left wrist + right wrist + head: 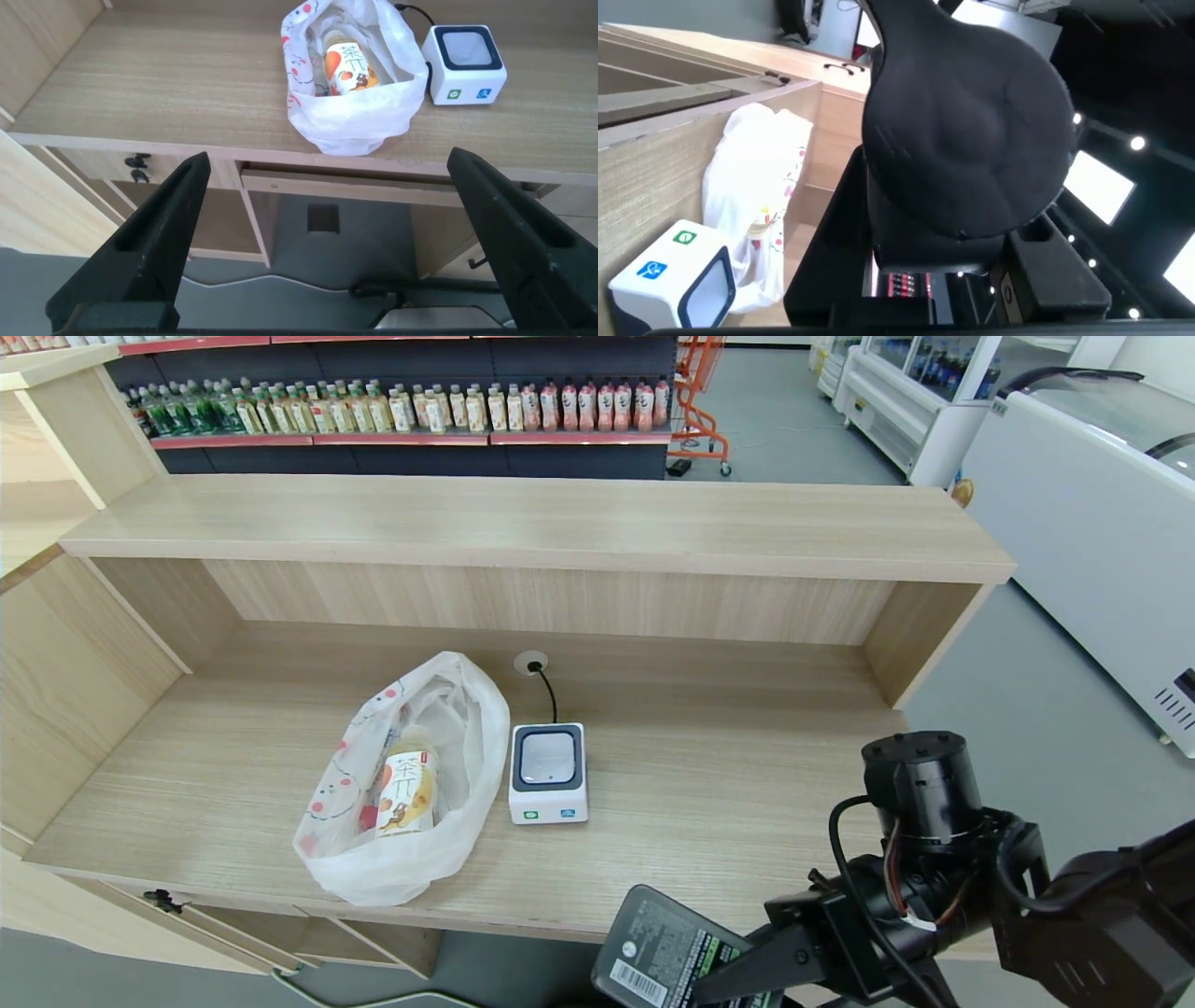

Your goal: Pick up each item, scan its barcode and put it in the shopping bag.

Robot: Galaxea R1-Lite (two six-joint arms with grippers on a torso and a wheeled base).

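The right claw (752, 963) pinches a flat black plastic bottle (653, 933), barcode label facing up, just off the near edge of the pale wooden counter (747, 775), right of centre. Farther in and to the left stands a white box-shaped scanner (548, 773). Just beside it on the left lies the white printed plastic shopping bag (373, 868), which holds an orange-labelled drink bottle (407, 786). The left claw (327, 243) hangs spread near the counter's front edge.

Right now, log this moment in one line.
right end effector: shut on dark bottle, at counter's near edge | left end effector: open, empty | shopping bag: one bottle inside | scanner: beside bag
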